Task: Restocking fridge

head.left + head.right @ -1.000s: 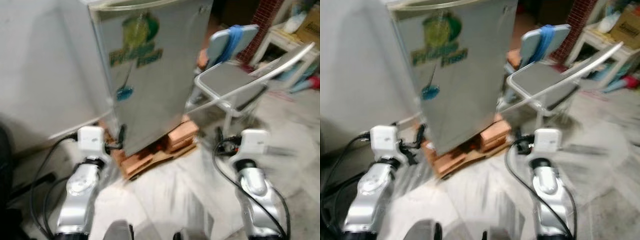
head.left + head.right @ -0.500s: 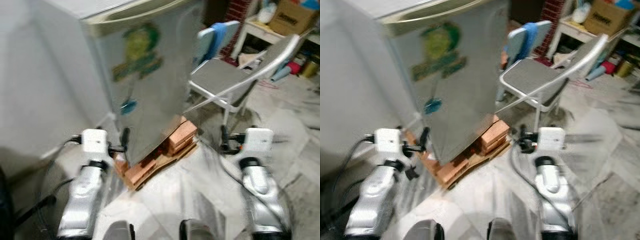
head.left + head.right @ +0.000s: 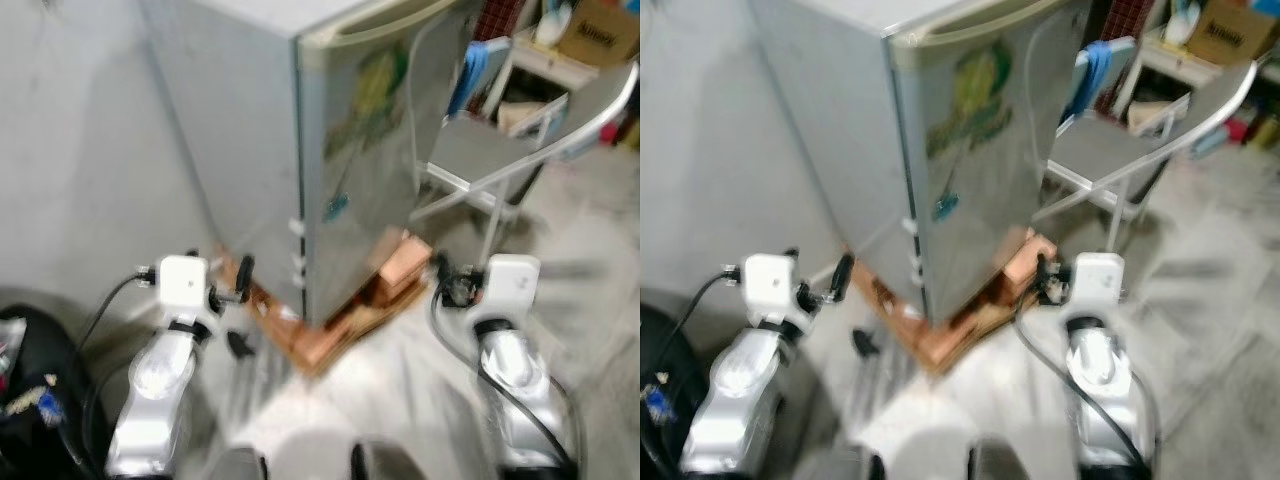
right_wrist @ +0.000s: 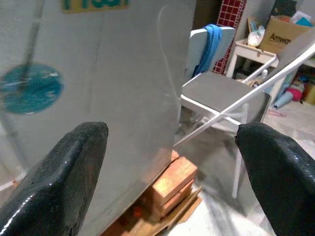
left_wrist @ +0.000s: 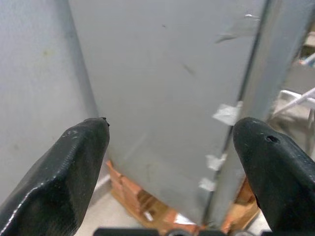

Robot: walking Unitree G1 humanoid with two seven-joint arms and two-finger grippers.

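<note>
Camera swung left, fridge (image 3: 330,150) ahead of both spread jaws

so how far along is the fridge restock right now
Barely started. Done: the robot stands in front of the fridge, which sits on bricks. In hand: nothing; the left pincer and right pincer are both open and empty. Left: the door looks shut, so opening it and loading items remain.
</note>
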